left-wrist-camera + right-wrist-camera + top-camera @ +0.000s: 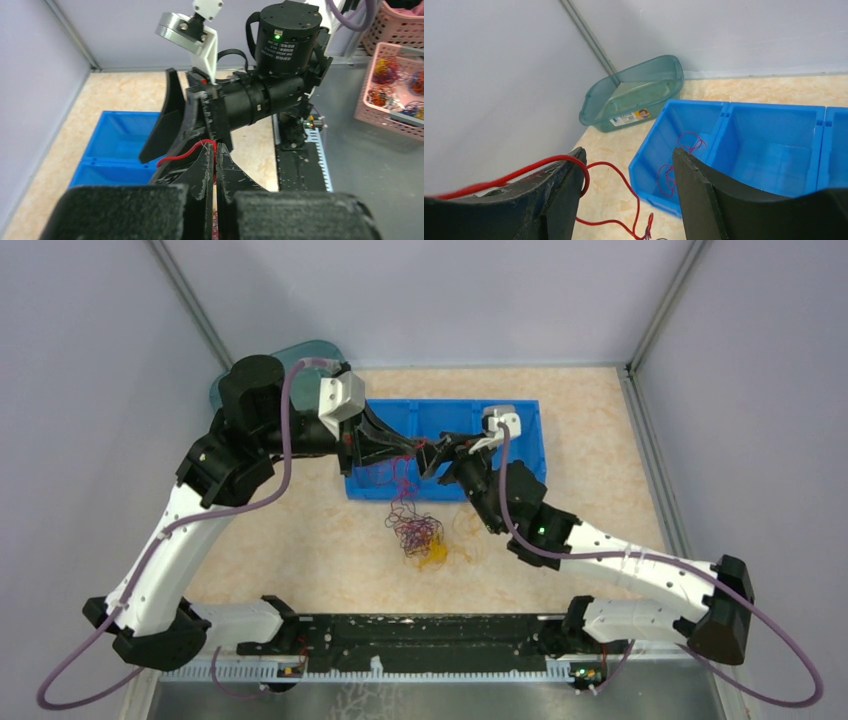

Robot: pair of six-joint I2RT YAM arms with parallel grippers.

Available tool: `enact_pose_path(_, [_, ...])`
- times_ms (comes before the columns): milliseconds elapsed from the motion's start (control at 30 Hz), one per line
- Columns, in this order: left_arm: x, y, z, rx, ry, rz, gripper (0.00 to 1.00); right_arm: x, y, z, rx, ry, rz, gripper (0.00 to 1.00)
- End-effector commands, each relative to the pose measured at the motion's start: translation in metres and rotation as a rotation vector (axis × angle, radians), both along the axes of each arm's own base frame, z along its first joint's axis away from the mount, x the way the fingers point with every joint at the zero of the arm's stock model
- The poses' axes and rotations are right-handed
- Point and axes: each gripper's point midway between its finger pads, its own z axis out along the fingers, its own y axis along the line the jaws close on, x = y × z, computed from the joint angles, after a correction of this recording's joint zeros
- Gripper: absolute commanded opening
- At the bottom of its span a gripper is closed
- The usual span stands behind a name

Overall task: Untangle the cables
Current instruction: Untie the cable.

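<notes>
Top external — your cable tangle [420, 536] lies on counter [300, 540] just before blue bin [528, 435], strands rising to both hands. Your left hand [216, 162] clamped on red cable [184, 153]; right hand [629, 160] open — red cable draped over one finger.

teal tub [312, 347] mostly hid behind l arm [250, 430]; cable tangle [420, 535] strands indistinct

The left hand [216, 151] (jaws pressed together) apparently pinches a red cable [182, 152] above the blue bin [114, 134].
</notes>
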Motion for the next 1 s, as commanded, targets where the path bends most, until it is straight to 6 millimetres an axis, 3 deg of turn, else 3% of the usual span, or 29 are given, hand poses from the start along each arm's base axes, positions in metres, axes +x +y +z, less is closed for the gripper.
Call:
enact_pose_path(0, [-0.030,0.000,0.024,-0.052,0.060,-0.129,0.00,0.018,-0.006,0.021,0.058,0.000,-0.157,0.64])
enact_pose_path(167, [-0.033,-0.001,0.024,-0.050,0.088,-0.145,0.00,0.025,-0.012,0.014,0.077,0.036,-0.272,0.64])
enact_pose_path(333, [-0.032,0.010,0.022,-0.024,0.042,-0.085,0.00,0.015,-0.049,0.032,0.113,-0.073,-0.291,0.55])
enact_pose_path(433, [-0.028,0.017,0.015,0.007,0.006,-0.029,0.00,0.004,-0.067,0.043,0.118,-0.152,-0.282,0.34])
enact_pose_path(467, [-0.026,0.019,0.012,0.017,0.003,-0.013,0.00,0.001,-0.069,0.048,0.118,-0.175,-0.268,0.23])
enact_pose_path(567, [-0.022,0.024,0.004,0.039,-0.014,0.027,0.00,-0.008,-0.067,0.058,0.093,-0.231,-0.205,0.07])
enact_pose_path(633, [-0.012,0.028,0.000,0.055,-0.053,0.082,0.00,-0.013,-0.063,0.062,0.077,-0.250,-0.164,0.01])
enact_pose_path(733, [0.018,0.037,-0.008,0.071,-0.140,0.237,0.05,-0.024,-0.052,0.065,0.061,-0.277,-0.069,0.00])
enact_pose_path(767, [0.023,0.039,-0.011,0.069,-0.167,0.268,0.10,-0.026,-0.046,0.064,0.051,-0.272,-0.038,0.00])
enact_pose_path(833, [0.027,0.039,-0.021,0.047,-0.190,0.283,0.45,-0.030,-0.029,0.061,0.025,-0.243,0.035,0.00])
enact_pose_path(900, [0.020,0.033,-0.041,0.054,-0.143,0.231,0.69,-0.033,-0.014,0.058,0.004,-0.209,0.102,0.00])
enact_pose_path(967, [0.008,0.024,-0.055,0.057,-0.058,0.150,0.84,-0.038,-0.001,0.057,-0.010,-0.187,0.159,0.00])
